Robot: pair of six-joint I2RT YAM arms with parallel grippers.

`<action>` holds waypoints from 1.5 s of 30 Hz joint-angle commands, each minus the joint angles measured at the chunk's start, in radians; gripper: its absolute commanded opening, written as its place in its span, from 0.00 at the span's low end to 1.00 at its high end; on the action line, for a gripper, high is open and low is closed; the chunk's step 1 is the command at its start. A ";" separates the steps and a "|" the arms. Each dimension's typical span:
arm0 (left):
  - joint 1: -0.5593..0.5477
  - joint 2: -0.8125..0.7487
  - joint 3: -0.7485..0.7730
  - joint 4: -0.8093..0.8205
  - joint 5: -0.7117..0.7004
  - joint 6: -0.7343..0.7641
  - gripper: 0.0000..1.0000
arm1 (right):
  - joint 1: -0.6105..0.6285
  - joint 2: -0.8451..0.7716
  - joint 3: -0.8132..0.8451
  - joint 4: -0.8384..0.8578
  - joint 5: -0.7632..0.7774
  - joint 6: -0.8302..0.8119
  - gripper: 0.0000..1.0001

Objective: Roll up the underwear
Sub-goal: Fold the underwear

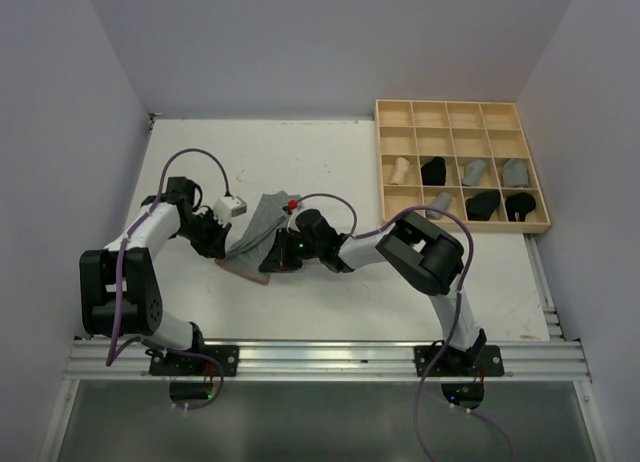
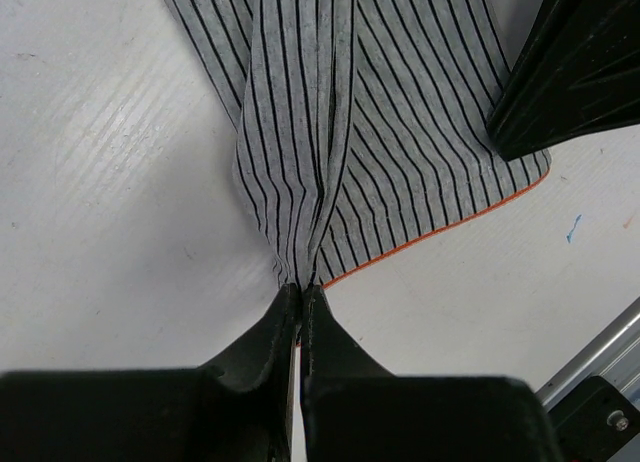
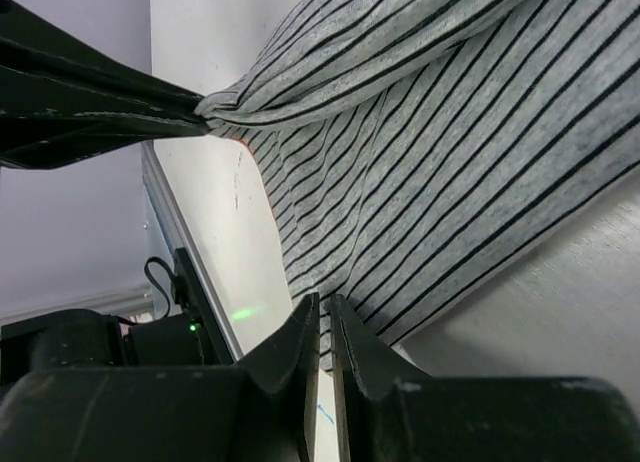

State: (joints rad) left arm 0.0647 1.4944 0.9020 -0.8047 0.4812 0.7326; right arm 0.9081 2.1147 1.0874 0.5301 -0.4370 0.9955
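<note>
A grey underwear with black stripes and an orange hem (image 1: 258, 227) lies spread on the white table between the two arms. My left gripper (image 1: 226, 250) is shut on a bunched fold at its hem; the left wrist view shows the closed fingertips (image 2: 302, 290) pinching the striped cloth (image 2: 400, 132). My right gripper (image 1: 268, 266) is shut on the cloth's edge near a corner (image 3: 322, 310). The right wrist view shows the striped cloth (image 3: 450, 162) and the left gripper's fingers (image 3: 100, 102). The right gripper's black body shows in the left wrist view (image 2: 580, 72).
A pale wooden grid tray (image 1: 462, 106) stands at the back right and holds several rolled garments: a tan one (image 1: 400, 170), black ones (image 1: 433, 169) and grey ones (image 1: 474, 170). The table's metal front rail (image 1: 330, 357) runs along the near edge.
</note>
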 commanded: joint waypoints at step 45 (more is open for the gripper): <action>-0.236 0.129 0.072 -0.059 0.092 -0.116 0.00 | 0.069 0.045 -0.054 0.197 0.052 0.149 0.05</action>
State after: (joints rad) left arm -0.1669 1.6516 0.9539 -0.8646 0.5579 0.6113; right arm 0.9672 2.1239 0.9897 0.6552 -0.4095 1.1229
